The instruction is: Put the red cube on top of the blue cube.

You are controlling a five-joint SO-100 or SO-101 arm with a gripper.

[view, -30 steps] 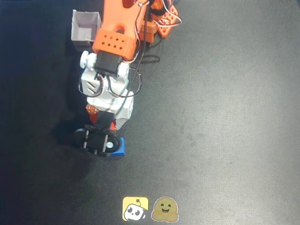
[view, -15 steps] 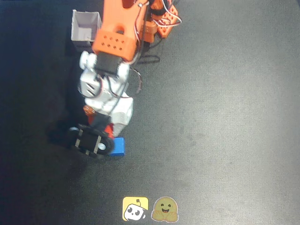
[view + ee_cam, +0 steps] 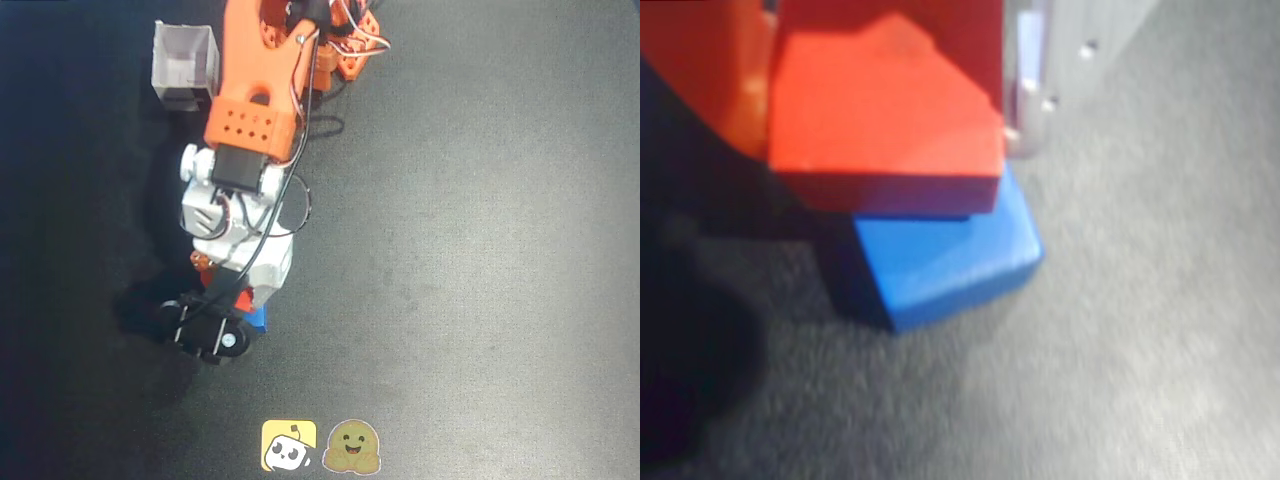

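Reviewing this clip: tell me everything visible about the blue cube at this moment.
The blue cube is a small, solid, bright blue block with plain matte faces and slightly rounded edges. It sits flat on the dark grey table. In the wrist view the red cube overlaps its top, offset so one blue corner sticks out; whether they touch cannot be told. In the overhead view only a sliver of blue shows beside the gripper, the arm hiding the rest.
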